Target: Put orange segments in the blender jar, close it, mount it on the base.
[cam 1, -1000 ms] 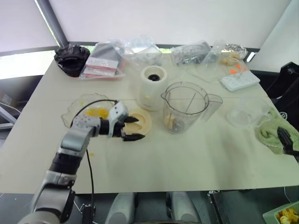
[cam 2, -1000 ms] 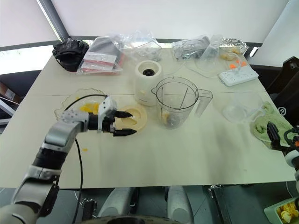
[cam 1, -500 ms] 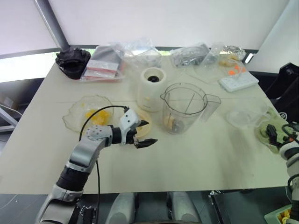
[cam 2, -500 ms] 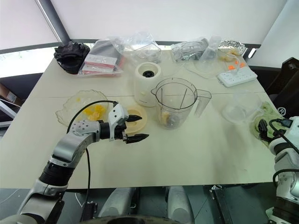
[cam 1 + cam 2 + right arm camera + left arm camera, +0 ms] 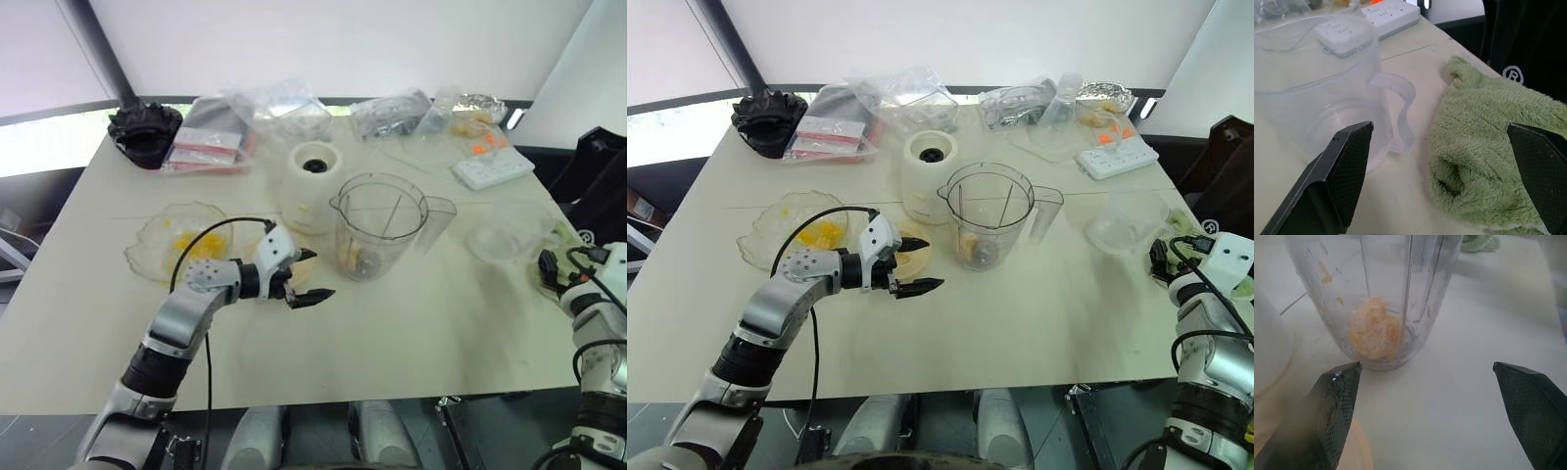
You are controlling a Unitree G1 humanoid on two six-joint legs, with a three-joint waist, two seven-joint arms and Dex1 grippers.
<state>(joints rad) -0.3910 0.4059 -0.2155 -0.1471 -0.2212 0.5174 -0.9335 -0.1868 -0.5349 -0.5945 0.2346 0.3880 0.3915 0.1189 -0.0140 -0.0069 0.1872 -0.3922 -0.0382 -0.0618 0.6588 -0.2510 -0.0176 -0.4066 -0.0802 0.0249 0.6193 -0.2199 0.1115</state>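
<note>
One blender jar (image 5: 380,225), beside left tool (image 5: 300,276)

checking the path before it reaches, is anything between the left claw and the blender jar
Nothing visible stands between them. The left claw is open and empty, with bare table up to the blender jar. The cream-yellow lid lies beneath it, not in the path.

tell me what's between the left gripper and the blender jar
Nothing: in the left wrist view only bare table lies between the open left gripper and the blender jar.
</note>
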